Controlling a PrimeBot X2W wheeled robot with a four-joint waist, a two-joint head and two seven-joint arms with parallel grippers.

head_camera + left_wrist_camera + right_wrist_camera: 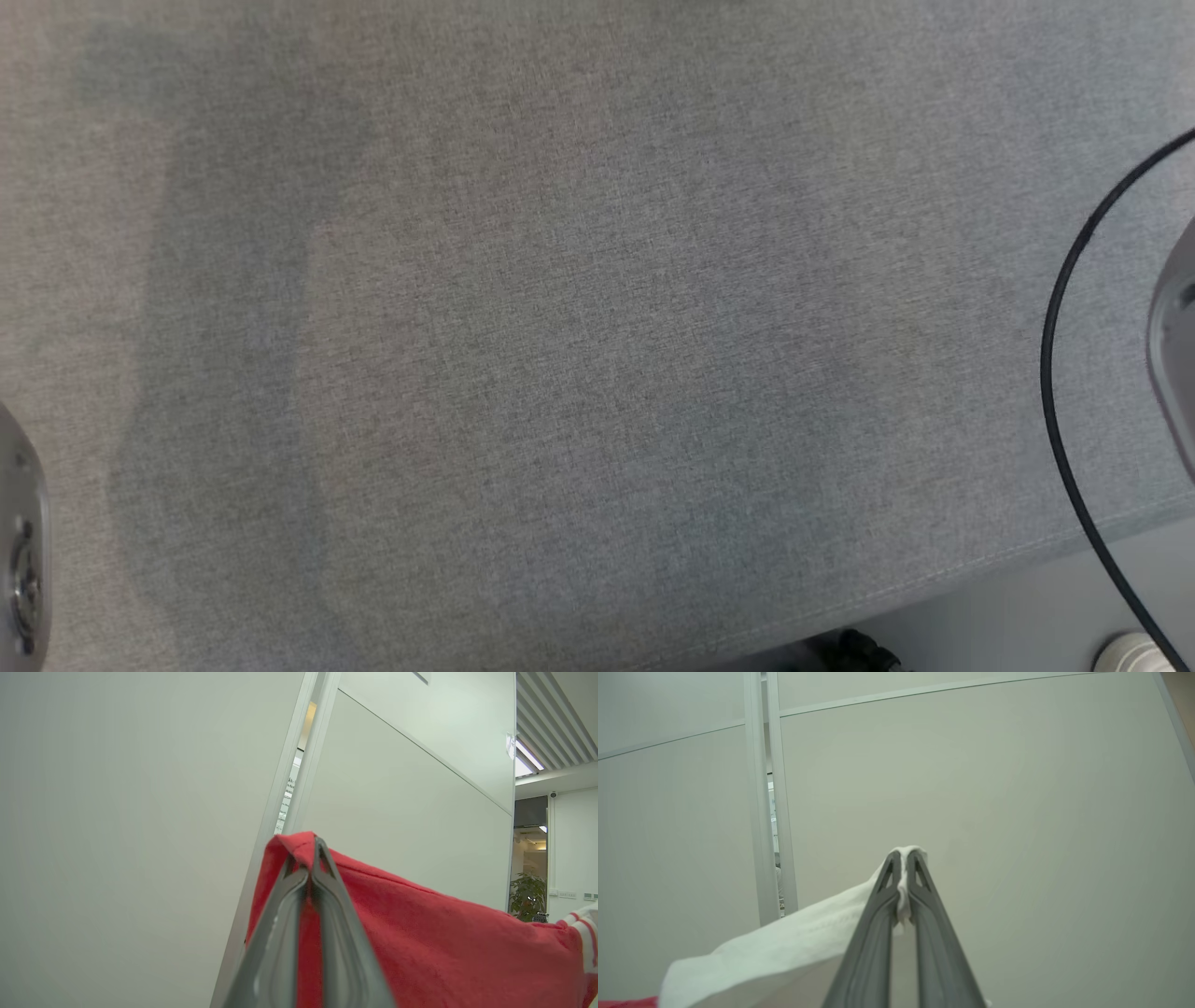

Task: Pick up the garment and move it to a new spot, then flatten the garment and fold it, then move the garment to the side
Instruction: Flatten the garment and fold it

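The garment (444, 952) is red with white, red-striped trim at its far end. In the left wrist view my left gripper (308, 858) is shut on a red edge of it, held up in the air before a pale wall. The cloth stretches away to the right from that grip. In the right wrist view my right gripper (903, 856) is shut on a white part of the garment (784, 947), which sags down to the lower left, where a sliver of red shows. The head view looks down on the bare grey fabric surface (579, 355).
A black cable (1060, 373) loops over the right side of the grey surface, beside a pale arm part (1176, 355). Another pale arm part (21, 551) sits at the lower left. The surface's front edge (934, 574) runs along the lower right, with floor beyond. Pale wall panels (994, 788) stand ahead.
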